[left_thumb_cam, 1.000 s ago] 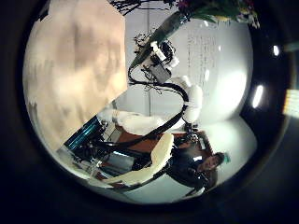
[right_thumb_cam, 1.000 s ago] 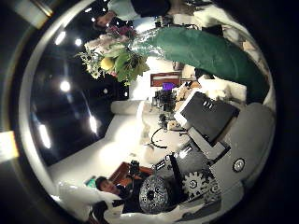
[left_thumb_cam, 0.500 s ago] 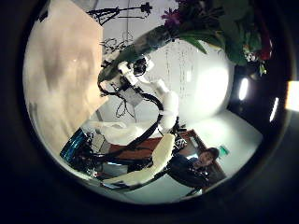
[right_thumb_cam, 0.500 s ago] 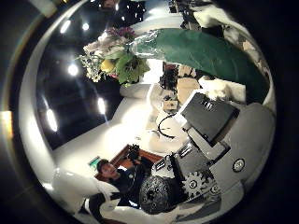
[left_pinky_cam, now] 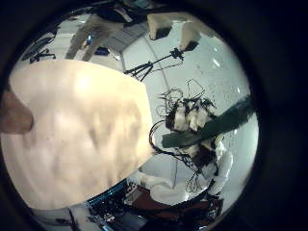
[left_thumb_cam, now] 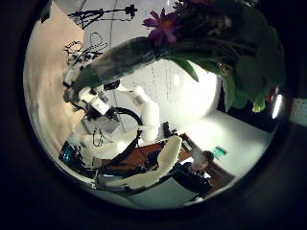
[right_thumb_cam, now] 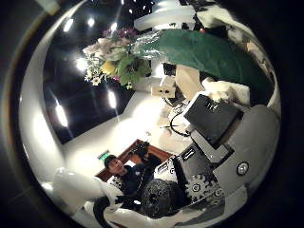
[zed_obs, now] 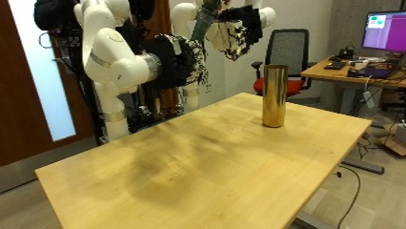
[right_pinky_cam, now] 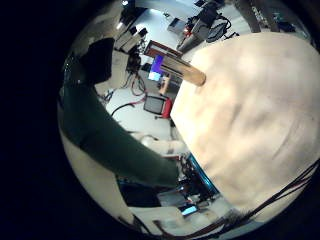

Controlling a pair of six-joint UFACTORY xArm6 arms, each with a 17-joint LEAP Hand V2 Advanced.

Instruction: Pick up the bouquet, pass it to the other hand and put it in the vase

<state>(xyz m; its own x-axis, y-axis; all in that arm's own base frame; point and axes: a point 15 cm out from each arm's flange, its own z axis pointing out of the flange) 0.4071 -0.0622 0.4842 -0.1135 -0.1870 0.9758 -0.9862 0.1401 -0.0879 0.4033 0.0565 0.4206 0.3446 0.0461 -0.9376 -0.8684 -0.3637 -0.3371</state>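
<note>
Bouquet (left_thumb_cam: 201, 48) aloft, nearer left hand than second ago; right hand (left_thumb_cam: 86, 96) fingers curled round green wrap; left fingers: cannot tell. Handover close. Vase (zed_obs: 273, 95) upright near table's (zed_obs: 191, 167) far corner.

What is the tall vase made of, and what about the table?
The vase looks like metal with a shiny gold finish: light streaks run down its smooth side. It could be coated, though. The table looks like pale wood or wood veneer, matte, with grain showing across its top.
</note>
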